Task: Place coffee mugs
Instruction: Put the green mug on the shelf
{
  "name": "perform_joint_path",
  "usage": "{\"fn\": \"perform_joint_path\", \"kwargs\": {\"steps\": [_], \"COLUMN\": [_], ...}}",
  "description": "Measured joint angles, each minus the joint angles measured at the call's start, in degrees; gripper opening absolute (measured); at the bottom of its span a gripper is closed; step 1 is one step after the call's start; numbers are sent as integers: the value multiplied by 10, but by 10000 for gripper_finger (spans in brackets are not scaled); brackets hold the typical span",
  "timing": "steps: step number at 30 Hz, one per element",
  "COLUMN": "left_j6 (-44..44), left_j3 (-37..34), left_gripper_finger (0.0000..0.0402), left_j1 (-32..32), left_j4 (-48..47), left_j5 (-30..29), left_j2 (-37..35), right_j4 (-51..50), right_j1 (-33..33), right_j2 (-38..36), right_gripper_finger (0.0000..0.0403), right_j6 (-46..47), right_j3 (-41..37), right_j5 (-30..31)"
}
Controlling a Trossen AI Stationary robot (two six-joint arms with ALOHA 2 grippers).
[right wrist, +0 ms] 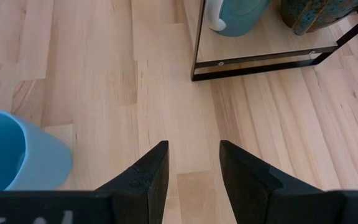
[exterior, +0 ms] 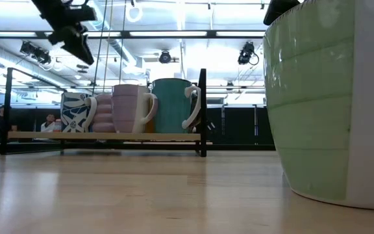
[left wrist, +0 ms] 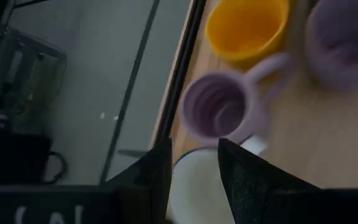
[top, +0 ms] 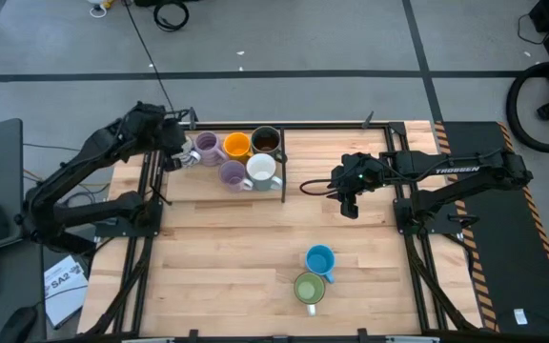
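Note:
Several coffee mugs stand on a low black-framed wooden rack (top: pixel 198 186) at the far left: a white one with blue pattern (exterior: pixel 76 112), two purple (top: pixel 208 146) (top: pixel 233 174), an orange (top: pixel 236 145), a dark one (top: pixel 266 140) and a teal one with a white handle (top: pixel 260 170). A blue mug (top: pixel 320 259) and a green mug (top: pixel 310 288) stand on the table near its front edge. My left gripper (exterior: pixel 76 45) hangs open above the patterned mug, clear of it. My right gripper (top: pixel 349 202) hovers open over bare table, right of the rack.
The rack's black posts (exterior: pixel 203 110) rise beside the mugs. The green mug (exterior: pixel 323 97) stands right before the low camera. Bare wood (right wrist: pixel 166 93) lies between the rack and the two front mugs. The arms' black frames run along both table sides.

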Motion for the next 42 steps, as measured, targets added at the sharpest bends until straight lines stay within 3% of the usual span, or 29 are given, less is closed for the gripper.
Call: {"fn": "perform_joint_path", "kwargs": {"steps": [10,17,20,30,42], "left_j6": [-305,-412,-455,-480,-510], "left_j3": [0,1,0,0,0], "left_gripper_finger": [137,137,137,137,137], "left_j1": [-184,-332,-388,-537,-642], "left_j4": [37,143,193,371,600], "left_j5": [68,64,38,-50,-93], "left_j2": [-18,-1,17,129,308], "right_j4": [3,3,5,12,15], "right_j1": [0,0,0,0,0], "right_j2": [0,0,0,0,0], "right_gripper_finger": [148,148,148,148,148], "right_j6": [0,6,6,6,6], "right_j3": [0,0,0,0,0], "right_j5": [0,0,0,0,0]}}
